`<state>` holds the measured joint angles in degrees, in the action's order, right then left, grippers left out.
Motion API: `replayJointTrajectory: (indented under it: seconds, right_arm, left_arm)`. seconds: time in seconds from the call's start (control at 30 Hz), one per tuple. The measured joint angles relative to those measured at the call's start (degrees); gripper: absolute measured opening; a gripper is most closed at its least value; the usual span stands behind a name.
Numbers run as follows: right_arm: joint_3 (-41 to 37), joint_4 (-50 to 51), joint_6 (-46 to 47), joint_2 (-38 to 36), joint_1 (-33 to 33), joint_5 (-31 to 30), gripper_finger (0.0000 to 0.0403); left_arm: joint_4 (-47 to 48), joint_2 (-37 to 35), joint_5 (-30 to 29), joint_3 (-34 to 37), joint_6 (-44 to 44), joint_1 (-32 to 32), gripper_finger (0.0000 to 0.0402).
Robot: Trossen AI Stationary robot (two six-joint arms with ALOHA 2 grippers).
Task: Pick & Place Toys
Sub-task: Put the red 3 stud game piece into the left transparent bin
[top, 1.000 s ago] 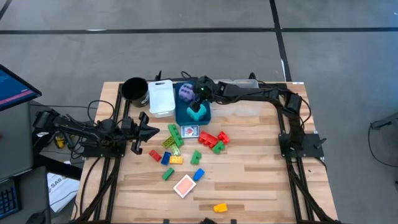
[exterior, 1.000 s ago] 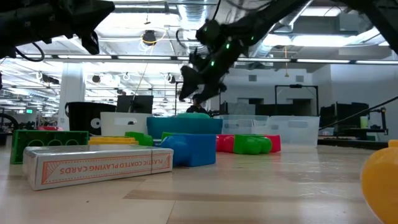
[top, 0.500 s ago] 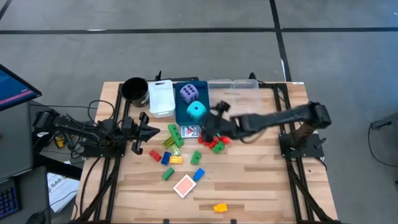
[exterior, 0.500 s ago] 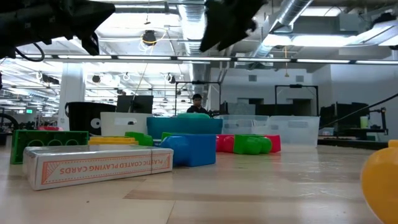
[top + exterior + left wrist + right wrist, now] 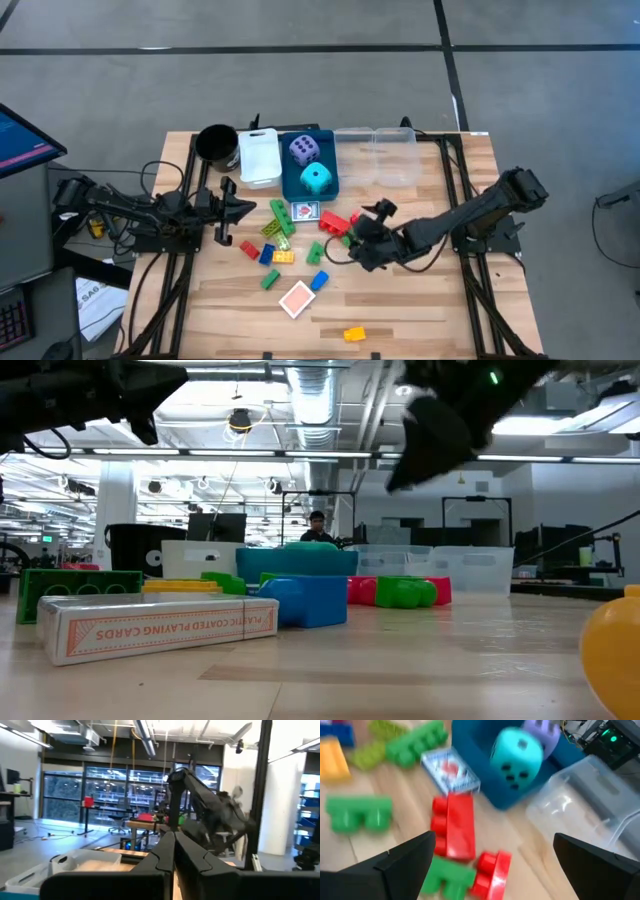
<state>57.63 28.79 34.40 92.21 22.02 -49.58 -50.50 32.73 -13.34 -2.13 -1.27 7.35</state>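
Small red, green, blue and yellow bricks point(image 5: 283, 256) lie scattered mid-table, with a playing-card box point(image 5: 305, 211) and red-backed cards point(image 5: 297, 298). A purple die point(image 5: 304, 150) and a cyan die point(image 5: 316, 180) rest inside the blue bin point(image 5: 327, 140). My right gripper point(image 5: 355, 243) hangs open above the table beside a red brick point(image 5: 455, 827) and a green brick point(image 5: 350, 237), with nothing between its fingers point(image 5: 405, 865). My left gripper point(image 5: 235, 210) is shut and empty, raised at the table's left side.
A black cup point(image 5: 215, 143), a white bin point(image 5: 258, 155) and a clear bin point(image 5: 375, 150) stand along the far edge. A yellow piece point(image 5: 354, 334) lies near the front edge. Bare wood spreads to the right of the bricks, under my right arm.
My right gripper has swung from above the blue bin toward the table's near edge and a little to the right, staying at about the same height and rolling, and now hangs over the red and green bricks. It has stayed open. The cyan die stays in the bin.
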Motion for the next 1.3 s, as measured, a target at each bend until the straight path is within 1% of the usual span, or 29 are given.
replayJointTrajectory:
  seconds: [0.13,0.27,0.37,0.5,0.6,0.8,0.93,1.07,1.3]
  right_arm:
    - [-3.31,-1.9,-1.78,-0.08,1.26,1.09,0.04]
    - [-4.21,-3.3,-10.18,-0.02,2.0,5.51,0.04]
    - [-4.18,-7.05,-16.49,-0.09,1.53,12.07,0.04]
    - [-4.09,-12.8,-21.99,-0.07,-0.88,22.14,0.04]
    - [-4.09,-12.52,-25.15,-0.08,-2.77,25.01,0.0398]
    - [-4.09,-5.43,-25.9,-0.07,-7.15,30.9,0.0386]
    - [-4.09,-1.95,-27.73,-0.07,-9.54,33.24,0.0377]
    - [-4.09,-2.8,-28.96,-0.07,-10.77,33.31,0.0369]
    - [-4.09,-2.85,-30.22,-0.07,-12.09,36.34,0.0353]
  left_arm:
    - [0.92,0.02,-0.43,0.0,-0.67,0.02,0.0003]
    - [1.6,0.3,-0.46,0.0,-1.74,0.02,0.0003]
    - [1.34,0.5,-0.47,0.0,-1.75,0.02,0.0003]
    - [0.81,0.5,-0.49,0.0,-1.78,0.02,0.0003]
    - [0.7,0.5,-0.5,0.0,-1.78,0.02,0.0003]
    - [0.73,0.5,-0.67,0.0,-1.78,0.02,0.0003]
    - [0.74,0.5,-0.65,0.0,-2.02,0.02,0.0003]
    - [0.76,0.5,-0.63,0.0,-2.17,0.02,0.0003]
    - [2.01,0.5,-0.57,0.0,-2.19,0.02,0.0003]
